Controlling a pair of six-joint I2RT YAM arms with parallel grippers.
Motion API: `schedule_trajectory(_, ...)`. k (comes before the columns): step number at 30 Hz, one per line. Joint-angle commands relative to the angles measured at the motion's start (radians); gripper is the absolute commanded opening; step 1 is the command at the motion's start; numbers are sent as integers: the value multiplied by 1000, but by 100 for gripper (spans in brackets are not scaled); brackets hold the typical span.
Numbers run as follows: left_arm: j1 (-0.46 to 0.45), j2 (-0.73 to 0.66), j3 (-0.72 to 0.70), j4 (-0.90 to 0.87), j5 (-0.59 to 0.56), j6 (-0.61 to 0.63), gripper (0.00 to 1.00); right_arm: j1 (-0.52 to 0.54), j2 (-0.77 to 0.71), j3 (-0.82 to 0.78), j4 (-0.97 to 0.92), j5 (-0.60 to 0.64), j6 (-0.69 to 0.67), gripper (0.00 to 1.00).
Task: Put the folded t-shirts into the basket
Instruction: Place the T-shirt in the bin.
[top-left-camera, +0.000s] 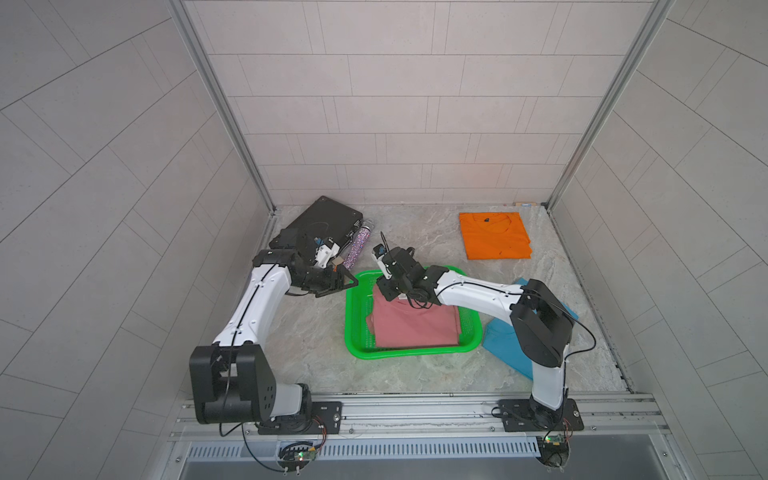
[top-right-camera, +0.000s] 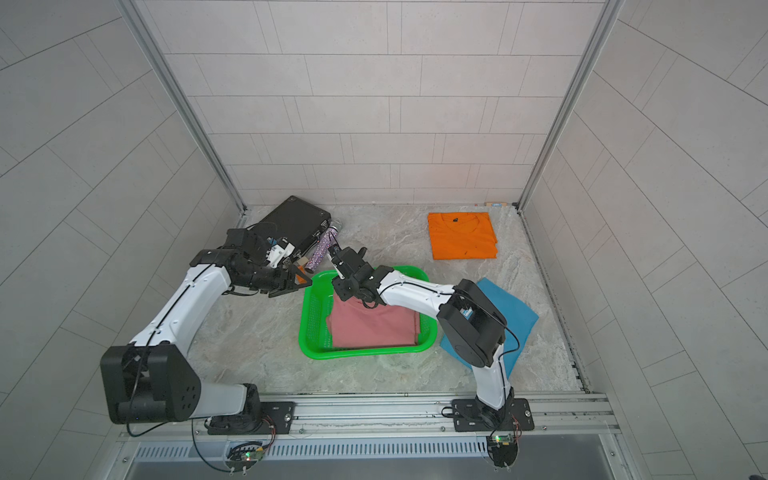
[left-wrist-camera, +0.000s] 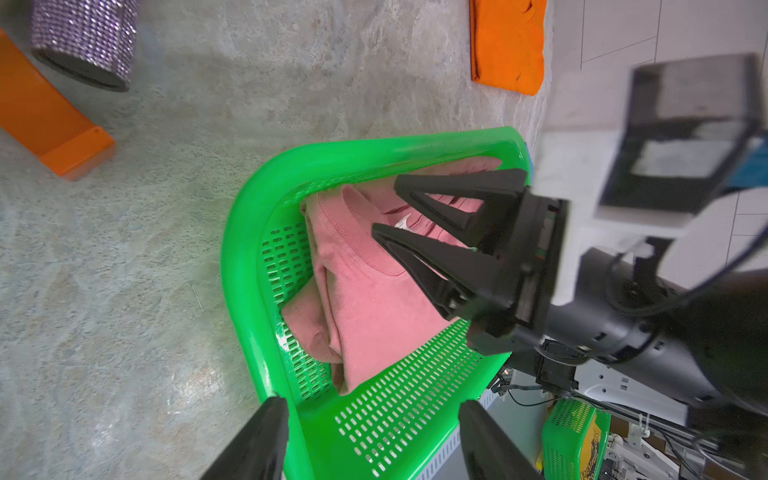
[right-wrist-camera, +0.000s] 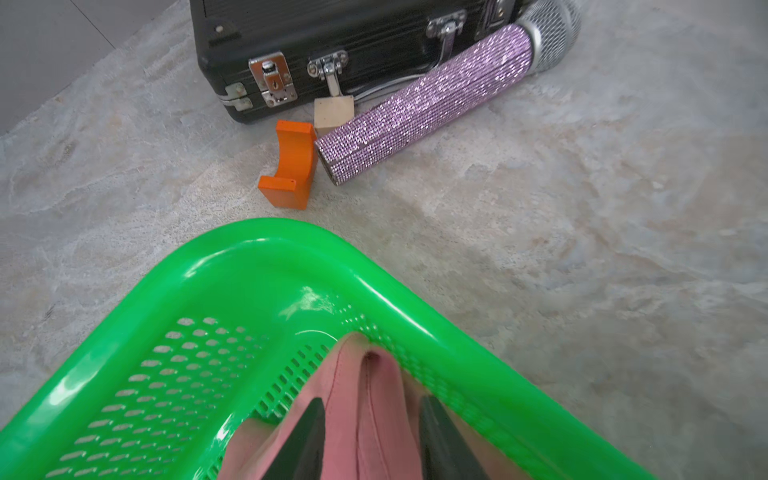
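Pink tee (top-left-camera: 415, 324) in basket (top-left-camera: 411, 353); R gripper (left-wrist-camera: 386, 205) over it, jaws apart; L gripper (left-wrist-camera: 370, 402) spread too.

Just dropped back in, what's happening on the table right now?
The folded dusty pink cloth t-shirt lies in the bright green perforated plastic basket. The right gripper sits over it, jaws apart, a fold of pink cloth between them, apparently at release. The left gripper is open and empty at the basket's far left corner. The folded bright orange t-shirt at the far right of the table and the folded teal blue t-shirt beside the basket, partly under the right arm, are not in yet.
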Motion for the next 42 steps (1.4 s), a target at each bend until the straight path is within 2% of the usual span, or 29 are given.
schedule_trajectory(1, -40, 14, 35, 39, 7, -14, 66, -1, -174, -13, -68, 57, 35, 46)
schedule_trajectory(4, -143, 20, 56, 78, -33, -14, 66, -31, -296, -90, -120, 57, 60, 54)
schedule_trajectory(6, -217, 29, 51, 110, -54, -10, 64, -60, -369, -145, -150, 8, 68, 58)
schedule_trajectory(11, -387, 63, -38, 241, -159, -10, 56, -159, -498, -305, -219, -95, 148, 58)
schedule_trajectory(15, -438, 97, -105, 317, -221, -5, 52, -264, -591, -415, -222, -101, 241, 58)
schedule_trajectory(20, -445, 133, -141, 345, -312, 6, 51, -453, -649, -412, -274, -132, 285, 59)
schedule_trajectory(22, -449, 142, -159, 356, -342, 11, 51, -531, -639, -368, -316, -150, 252, 62)
schedule_trajectory(28, -461, 197, -152, 350, -361, 5, 54, -707, -563, -260, -404, -180, 188, 63)
schedule_trajectory(33, -460, 165, -95, 284, -341, 5, 57, -956, -450, -160, -433, -236, 155, 66)
schedule_trajectory(36, -460, 145, -4, 201, -313, 4, 60, -1050, -351, -79, -425, -287, 173, 66)
schedule_trajectory(42, -457, 178, 211, 100, -296, 24, 71, -1133, -181, 4, -374, -392, 267, 67)
